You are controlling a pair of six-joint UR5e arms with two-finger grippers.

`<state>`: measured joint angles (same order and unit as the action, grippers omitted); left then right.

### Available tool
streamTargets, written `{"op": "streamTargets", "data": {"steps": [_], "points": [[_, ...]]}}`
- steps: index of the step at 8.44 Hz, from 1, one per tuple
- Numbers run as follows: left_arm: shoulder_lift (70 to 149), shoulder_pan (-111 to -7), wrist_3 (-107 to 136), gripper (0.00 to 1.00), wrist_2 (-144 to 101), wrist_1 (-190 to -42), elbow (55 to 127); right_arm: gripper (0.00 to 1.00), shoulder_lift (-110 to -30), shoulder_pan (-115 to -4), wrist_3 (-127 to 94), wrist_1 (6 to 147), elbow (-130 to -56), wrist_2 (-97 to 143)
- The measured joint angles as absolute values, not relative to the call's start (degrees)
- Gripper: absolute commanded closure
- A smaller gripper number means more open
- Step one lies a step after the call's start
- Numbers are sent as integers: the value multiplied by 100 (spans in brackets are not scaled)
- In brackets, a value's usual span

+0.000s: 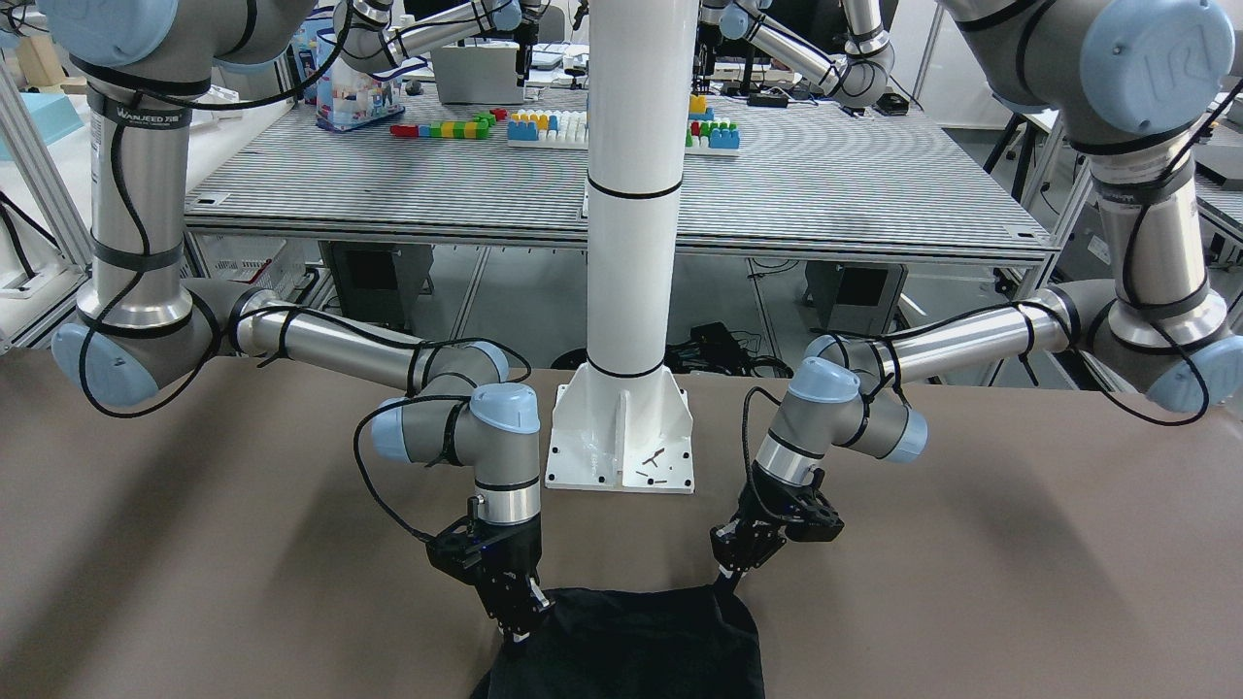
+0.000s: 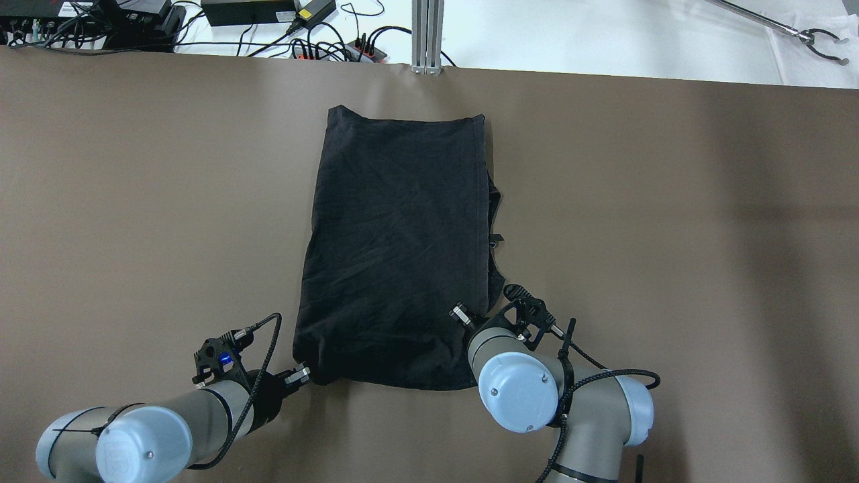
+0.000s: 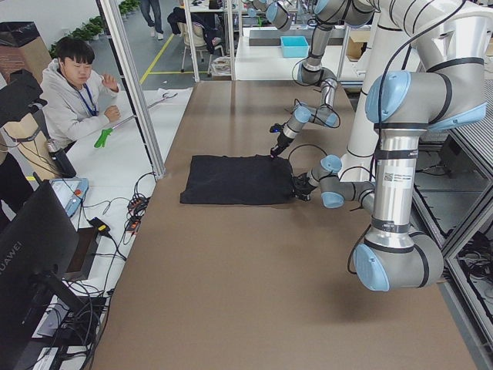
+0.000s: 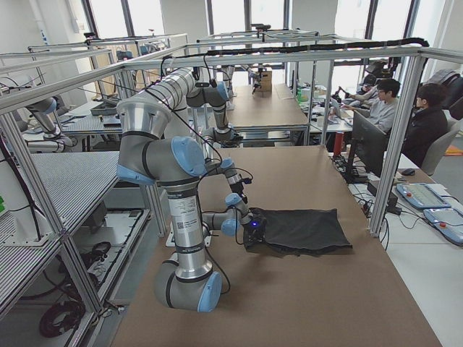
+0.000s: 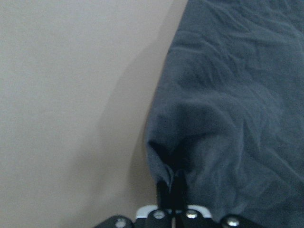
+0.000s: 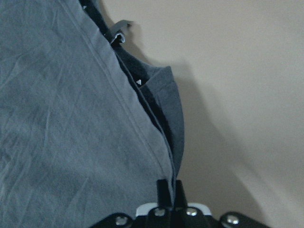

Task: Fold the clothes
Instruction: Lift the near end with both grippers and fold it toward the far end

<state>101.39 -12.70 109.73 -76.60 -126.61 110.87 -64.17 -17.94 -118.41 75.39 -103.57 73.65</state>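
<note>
Plain brown bench (image 2: pixel 134 201) with a white pole (image 1: pixel 631 194) bolted down at the robot's edge of it. Closest to the pole, just out from its base plate (image 1: pixel 621 456) on either side, both arms sit low over the bench.

The left fingers (image 5: pixel 163 192) are pinched tight on a corner of the clothes (image 2: pixel 396 248), the one nearest the pole on the left. The fabric is bunched up right between the tips. The right fingers (image 6: pixel 162 192) are clamped the same way on the right-hand hem, close to the pole-side corner, where a couple of layers stack up.

From those two spots the clothes, black and a bit wrinkled, lie flat on the bench and run straight away from the pole, stopping short of the bench's far edge. A lower layer pokes out along the right side. Farthest from the pole, past that far edge, a person (image 3: pixel 73 100) is sitting.
</note>
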Motion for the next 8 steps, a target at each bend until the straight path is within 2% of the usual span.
{"op": "streamTargets", "data": {"steps": [1, 4, 5, 8], "points": [[10107, -1250, 10970, 100, -7664, -12654, 11305, 100, -6588, -1693, -11841, 7633, -10691, 7368], [9825, -1128, 10803, 100, -7828, -12550, 12281, 100, -7164, -1136, -11857, 8453, -12358, 7356], [9872, -1288, 10557, 100, -8092, -12184, 12520, 100, -7202, -1107, -11839, 8706, -12654, 7363], [11063, -2464, 9881, 100, -9213, -10179, 12651, 100, -7113, -1518, -11449, 8940, -12683, 7416]]}}
